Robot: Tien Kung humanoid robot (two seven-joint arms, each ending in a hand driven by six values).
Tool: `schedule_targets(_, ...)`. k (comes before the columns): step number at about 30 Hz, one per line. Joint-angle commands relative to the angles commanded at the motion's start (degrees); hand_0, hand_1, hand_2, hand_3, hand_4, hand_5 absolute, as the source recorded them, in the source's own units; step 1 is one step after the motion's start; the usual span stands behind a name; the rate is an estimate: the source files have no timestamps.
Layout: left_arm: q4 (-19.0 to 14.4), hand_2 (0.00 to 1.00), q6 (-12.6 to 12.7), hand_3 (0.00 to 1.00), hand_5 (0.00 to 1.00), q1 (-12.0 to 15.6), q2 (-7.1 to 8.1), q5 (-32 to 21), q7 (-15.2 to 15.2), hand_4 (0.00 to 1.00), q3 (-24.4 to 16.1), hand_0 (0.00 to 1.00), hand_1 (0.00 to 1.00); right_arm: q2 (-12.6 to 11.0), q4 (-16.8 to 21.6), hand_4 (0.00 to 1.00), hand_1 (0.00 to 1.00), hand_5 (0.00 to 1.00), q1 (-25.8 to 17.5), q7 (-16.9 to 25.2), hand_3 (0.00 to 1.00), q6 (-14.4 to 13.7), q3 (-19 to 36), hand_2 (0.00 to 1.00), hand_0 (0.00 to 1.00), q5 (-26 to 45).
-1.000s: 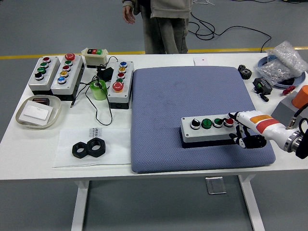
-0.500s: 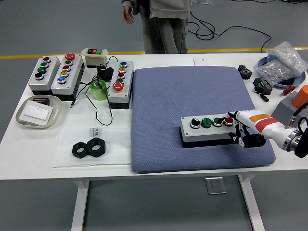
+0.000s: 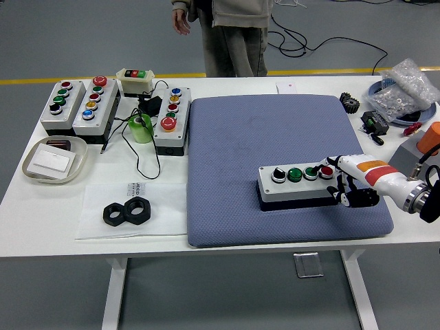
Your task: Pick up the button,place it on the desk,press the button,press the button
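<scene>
A grey four-button control box lay flat on the blue-grey padded mat, toward the mat's 4 o'clock corner, with its long side running left to right. Its caps ran white-and-black, green, green, then a red button at the right end. The right hand, white with black fingers, came in from the table's 3 o'clock edge and met the box at that right end. One white fingertip reached past the red button to the green button beside it, while the other fingers were curled under against the mat just beside the box's right end, gripping nothing.

On the white table at 9 to 10 o'clock stood three more button boxes: one with red, green and black caps, a second with a large red mushroom cap on top, and a third beside the mat's left edge. A small cream switch box sat behind them, and a green tape roll between them. At 8 o'clock two black hex nuts lay on a white sheet, with a shallow tray above it to the left. A person stood at 12 o'clock, one hand hanging free.
</scene>
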Motion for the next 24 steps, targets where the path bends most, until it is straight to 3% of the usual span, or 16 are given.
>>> schedule_targets(24, 0.0, 0.876, 0.1, 0.830, 0.998, 0.1, -0.04, 0.3, 0.1, 0.636, -0.2, 0.743, 0.827, 0.4, -1.0, 0.583, 0.159, 0.002, 0.1, -0.2, 0.735, 0.1, -1.7, 0.274, 0.373, -0.3)
